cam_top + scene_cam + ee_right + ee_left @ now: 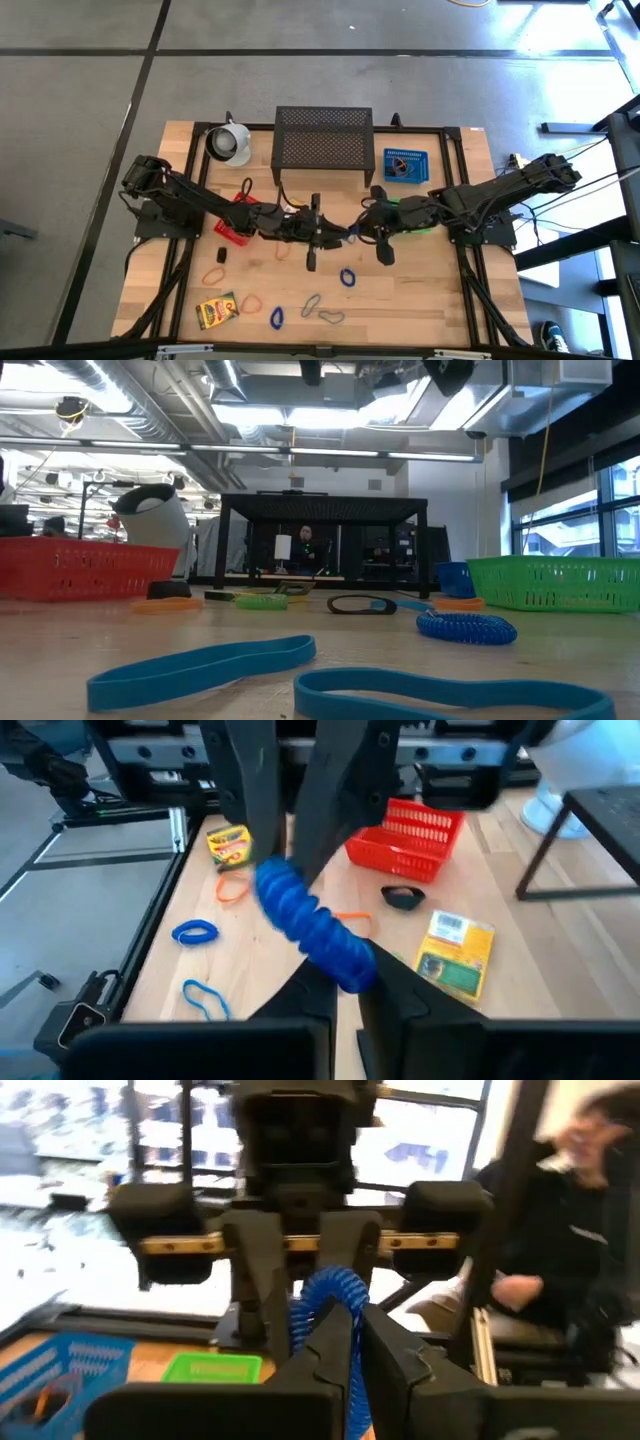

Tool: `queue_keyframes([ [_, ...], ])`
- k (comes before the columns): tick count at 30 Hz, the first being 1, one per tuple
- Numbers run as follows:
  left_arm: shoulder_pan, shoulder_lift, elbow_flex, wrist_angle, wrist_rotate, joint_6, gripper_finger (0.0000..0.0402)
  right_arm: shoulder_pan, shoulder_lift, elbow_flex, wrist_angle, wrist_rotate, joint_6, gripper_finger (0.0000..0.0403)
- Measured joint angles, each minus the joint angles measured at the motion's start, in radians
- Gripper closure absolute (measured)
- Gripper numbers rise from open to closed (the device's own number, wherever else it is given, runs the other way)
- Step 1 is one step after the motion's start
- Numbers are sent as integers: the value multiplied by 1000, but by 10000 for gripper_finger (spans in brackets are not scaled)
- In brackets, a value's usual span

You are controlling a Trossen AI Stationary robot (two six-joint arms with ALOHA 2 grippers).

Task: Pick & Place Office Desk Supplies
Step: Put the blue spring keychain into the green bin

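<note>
1. Wooden tabletop [420, 290], with a black mesh shelf [323, 140] at twelve o'clock; both arms meet above its centre.
2. Judged a mid-air handover: the left gripper [345, 1342] pinches a blue coil loop [315, 925], and the right gripper [335, 1005] is clamped on its other end.
3. Release the left only once the right's grip is sure.
4. It looks springy and stretched, so it may snap back.

Bright overhead lights glare in low view (wrist views blurred, probably motion).
</note>
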Motion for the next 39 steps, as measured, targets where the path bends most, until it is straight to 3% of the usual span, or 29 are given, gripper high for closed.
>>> queue_keyframes([
  [5, 2, -1, 0, -17, -106, -105, 345, -6, -51, 0, -154, 83, 55, 381],
  [13, 2, -1, 0, -111, -273, -200, 256, -72, -125, 0, -659, 99, 301, 380],
  [19, 2, -1, 0, -191, -298, -300, 228, -129, -89, -7, -953, 72, 471, 380],
  [34, 0, -1, 0, -179, -299, -340, 231, -185, -52, -244, -819, -33, 548, 372],
  [39, -6, -1, 0, -189, -270, -379, 231, -185, -52, -262, -811, -33, 581, 334],
])
